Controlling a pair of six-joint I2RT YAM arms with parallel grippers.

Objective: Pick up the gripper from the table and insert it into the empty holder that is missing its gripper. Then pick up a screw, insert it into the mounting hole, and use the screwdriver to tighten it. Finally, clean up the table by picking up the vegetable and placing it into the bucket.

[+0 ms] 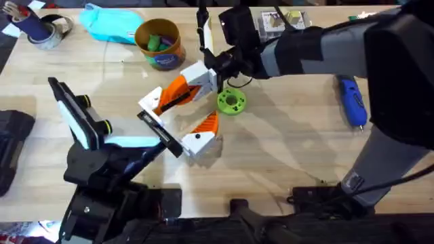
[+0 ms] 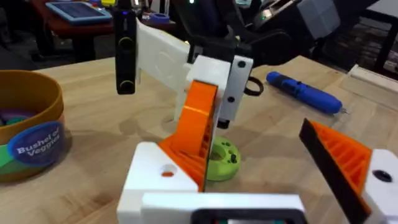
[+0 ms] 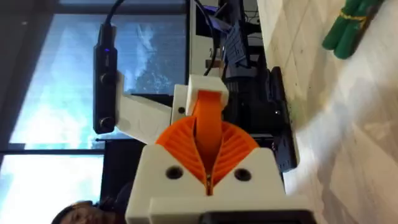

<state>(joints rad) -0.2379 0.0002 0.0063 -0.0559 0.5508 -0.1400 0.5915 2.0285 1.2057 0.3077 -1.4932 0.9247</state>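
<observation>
My right gripper (image 1: 198, 81) (image 2: 210, 78) (image 3: 208, 134) reaches across the middle and is shut on the orange wedge of the gripper (image 1: 175, 91) (image 2: 196, 134) (image 3: 209, 112). The wedge slants down to its white base at the empty holder (image 1: 150, 103) (image 2: 211, 202) on the left arm's black bar (image 1: 163, 135). My left gripper (image 1: 175, 125) stands open; its other mount carries a short orange finger (image 1: 207, 125) (image 2: 348, 162). The round green holder (image 1: 231, 102) (image 2: 224, 158) lies just beyond the bar. The bucket (image 1: 159, 44) (image 2: 28, 124) stands at the back. The blue screwdriver (image 1: 352, 102) (image 2: 305, 93) lies at the right. Screws sit in the round green holder.
A light blue bag (image 1: 112, 24) and a dark cup with a tape roll (image 1: 41, 30) sit at the back left. A black case (image 1: 10, 146) lies at the left edge. Bare wood stretches between the round green holder and the screwdriver.
</observation>
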